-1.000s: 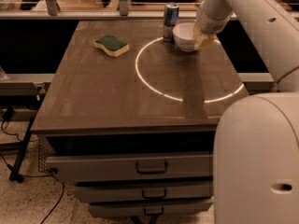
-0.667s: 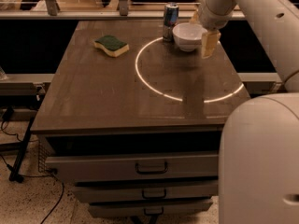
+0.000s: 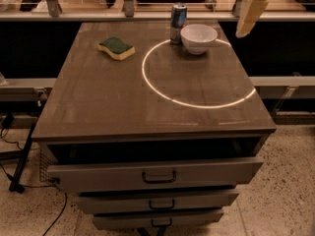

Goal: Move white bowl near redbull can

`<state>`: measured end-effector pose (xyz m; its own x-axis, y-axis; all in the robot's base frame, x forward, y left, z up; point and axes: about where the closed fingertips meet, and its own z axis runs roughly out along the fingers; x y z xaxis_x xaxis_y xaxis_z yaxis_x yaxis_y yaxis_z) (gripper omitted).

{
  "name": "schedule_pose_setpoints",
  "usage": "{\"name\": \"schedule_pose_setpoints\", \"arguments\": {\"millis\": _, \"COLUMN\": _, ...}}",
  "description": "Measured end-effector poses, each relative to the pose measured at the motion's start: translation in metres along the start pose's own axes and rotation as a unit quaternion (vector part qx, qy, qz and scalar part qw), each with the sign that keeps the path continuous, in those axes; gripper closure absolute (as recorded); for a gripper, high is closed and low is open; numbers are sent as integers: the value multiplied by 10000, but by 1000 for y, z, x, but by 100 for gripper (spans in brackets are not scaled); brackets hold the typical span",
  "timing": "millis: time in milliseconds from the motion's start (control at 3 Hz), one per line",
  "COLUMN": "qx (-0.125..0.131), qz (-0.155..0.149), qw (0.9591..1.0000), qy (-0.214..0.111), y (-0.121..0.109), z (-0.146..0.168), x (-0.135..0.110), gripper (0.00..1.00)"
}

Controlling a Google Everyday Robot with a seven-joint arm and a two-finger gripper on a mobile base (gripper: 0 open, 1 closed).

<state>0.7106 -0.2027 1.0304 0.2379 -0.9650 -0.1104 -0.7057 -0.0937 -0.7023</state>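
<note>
The white bowl (image 3: 198, 38) stands upright on the brown table top (image 3: 123, 97) at the far right. The redbull can (image 3: 177, 23), blue and silver, stands upright just left of the bowl, close to it or touching. My gripper (image 3: 248, 14) hangs at the top right of the view, raised above the table's right edge and apart from the bowl. Nothing is in it.
A green and yellow sponge (image 3: 116, 48) lies at the far left of the table. A bright ring of light (image 3: 197, 77) marks the table top. Drawers (image 3: 157, 175) sit below the front edge. A rail and shelf run behind the table.
My gripper has let go of the bowl, lifted up and moved right, away from it. The large arm body has left the right side of the view. The bowl stays beside the can.
</note>
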Motion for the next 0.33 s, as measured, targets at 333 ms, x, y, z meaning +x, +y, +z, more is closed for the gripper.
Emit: {"name": "schedule_pose_setpoints", "arguments": {"millis": 333, "qx": 1443, "qz": 888, "qw": 9842, "qy": -514, "y": -27, "z": -124, "x": 3, "gripper": 0}}
